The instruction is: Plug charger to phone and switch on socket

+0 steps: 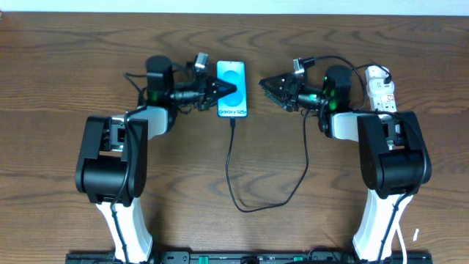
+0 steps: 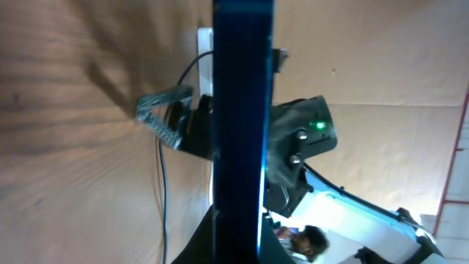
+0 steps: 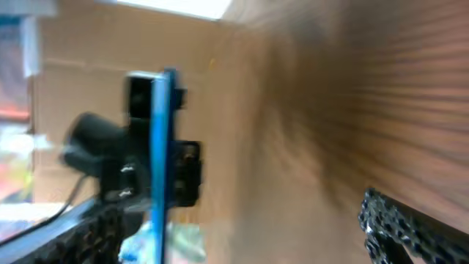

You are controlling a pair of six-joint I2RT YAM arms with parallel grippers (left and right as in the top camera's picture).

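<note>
The left end effector (image 1: 222, 89) is clamped on the left edge of the phone (image 1: 232, 89). In the left wrist view the phone (image 2: 242, 110) shows edge-on, running straight out from between the fingers. The right end effector (image 1: 268, 88) stands wide open and empty, with the phone just ahead of its tips and not touching them.

The charger (image 1: 229, 158) meets the phone's near end, loops across the tabletop (image 1: 73, 59) and runs back beneath the right arm. The plug looks seated, though the pictures are too small to confirm this. On that reading the plugging step is done and the switch is the step in hand.

The socket (image 1: 381, 89) lies behind the right end effector, beyond its wrist and well apart from the fingers. The right arm would probably need to pull back and turn towards the socket. It could then press a red switch with one fingertip, clear of the cable.
</note>
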